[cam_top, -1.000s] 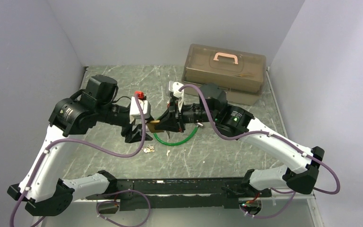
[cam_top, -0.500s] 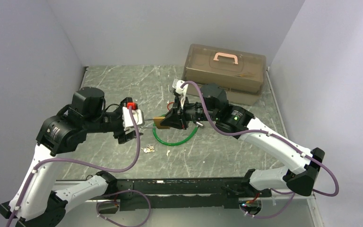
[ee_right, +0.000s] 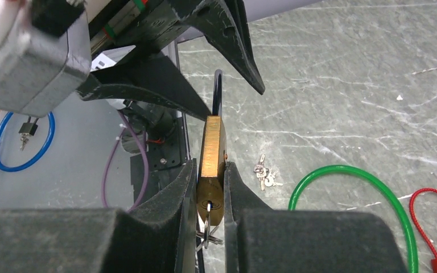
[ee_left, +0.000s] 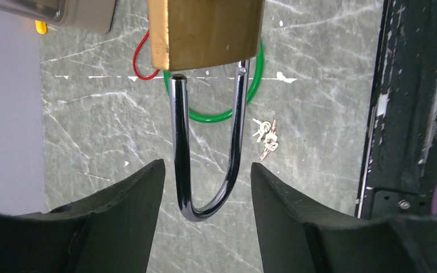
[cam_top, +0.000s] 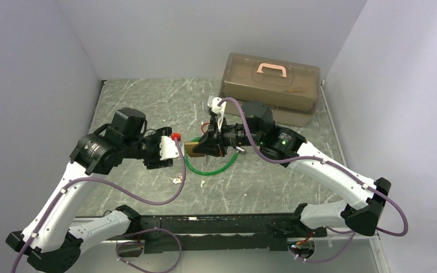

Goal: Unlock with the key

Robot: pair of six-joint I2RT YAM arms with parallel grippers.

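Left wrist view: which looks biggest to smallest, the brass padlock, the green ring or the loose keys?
1. brass padlock, though it is nearest the camera.
2. green ring, partly hidden.
3. loose keys.

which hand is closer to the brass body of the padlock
Right. The right hand is shut on the padlock's brass body, gripping both flat faces. The left hand is open, its fingers either side of the shackle without touching it, short of the body.

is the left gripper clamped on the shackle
No, the left gripper is open, its fingers either side of the shackle without touching it.
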